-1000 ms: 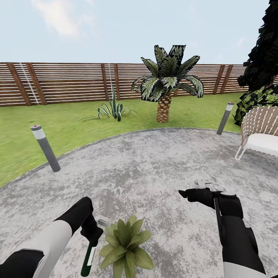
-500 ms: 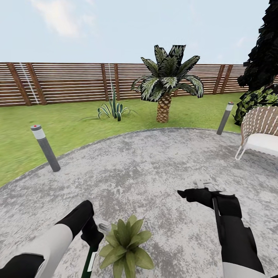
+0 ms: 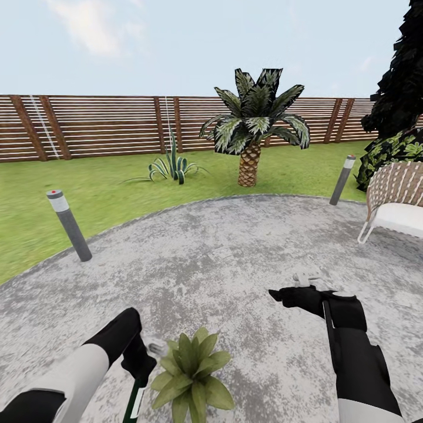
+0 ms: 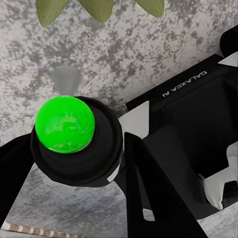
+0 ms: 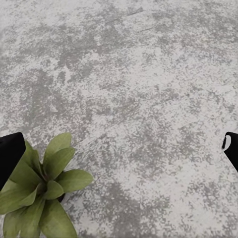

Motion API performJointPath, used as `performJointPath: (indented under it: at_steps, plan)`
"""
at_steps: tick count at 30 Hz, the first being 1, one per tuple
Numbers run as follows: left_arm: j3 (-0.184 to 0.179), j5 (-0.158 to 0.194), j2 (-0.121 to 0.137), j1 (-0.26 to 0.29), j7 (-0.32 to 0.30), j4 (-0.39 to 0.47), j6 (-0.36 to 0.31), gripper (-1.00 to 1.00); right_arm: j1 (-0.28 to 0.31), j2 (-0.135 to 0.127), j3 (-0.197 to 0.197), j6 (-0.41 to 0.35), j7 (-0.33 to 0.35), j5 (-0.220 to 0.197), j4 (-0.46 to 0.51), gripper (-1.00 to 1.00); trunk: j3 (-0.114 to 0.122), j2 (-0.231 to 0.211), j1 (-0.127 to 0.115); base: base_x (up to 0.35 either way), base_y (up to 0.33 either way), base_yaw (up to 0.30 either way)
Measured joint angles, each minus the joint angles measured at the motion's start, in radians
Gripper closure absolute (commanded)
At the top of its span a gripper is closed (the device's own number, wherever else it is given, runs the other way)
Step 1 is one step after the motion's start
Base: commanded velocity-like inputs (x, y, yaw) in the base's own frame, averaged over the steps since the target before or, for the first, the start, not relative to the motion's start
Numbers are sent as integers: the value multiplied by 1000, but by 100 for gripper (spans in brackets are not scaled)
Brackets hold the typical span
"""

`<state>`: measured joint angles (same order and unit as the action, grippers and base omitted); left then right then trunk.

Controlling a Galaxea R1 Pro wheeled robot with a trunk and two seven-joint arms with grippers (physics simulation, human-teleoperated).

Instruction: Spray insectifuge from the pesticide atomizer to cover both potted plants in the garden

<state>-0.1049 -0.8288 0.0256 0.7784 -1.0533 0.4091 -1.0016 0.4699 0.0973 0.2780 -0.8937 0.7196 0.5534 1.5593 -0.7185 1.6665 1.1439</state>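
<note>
The pesticide atomizer (image 3: 136, 400) hangs near-upright, clenched in the left tool (image 3: 141, 363) just beside a potted plant (image 3: 189, 376). The left wrist view reveals its button (image 4: 64, 123) glowing green, nozzle (image 4: 66, 79) aimed toward the leaves, and "GALAXEA AI" lettering. The right tool (image 3: 282, 295) hovers over paving (image 3: 235, 247), fingers (image 5: 10, 153) spread apart.

A palm (image 3: 256, 126) and striped agave (image 3: 171, 165) stand on grass (two bollards (image 3: 69, 224) edge the paving).

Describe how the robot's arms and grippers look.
Both arms have white shells near the body and black forearm and wrist casings. The left gripper and right gripper end in black fingers. White "GALAXEA AI" lettering marks the left gripper's black housing in the wrist view.
</note>
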Motion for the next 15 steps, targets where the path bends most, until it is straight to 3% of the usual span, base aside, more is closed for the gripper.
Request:
performJointPath:
  at_steps: [9,15]
  plan:
    - [3,0,1,4,0,0,0,100,0,-2,10,0,-1,0,2,-100,0,0,0,0,0,-106]
    - [0,-2,12,2,1,0,1,100,0,-2,10,0,-1,1,3,-100,0,0,0,0,0,-22]
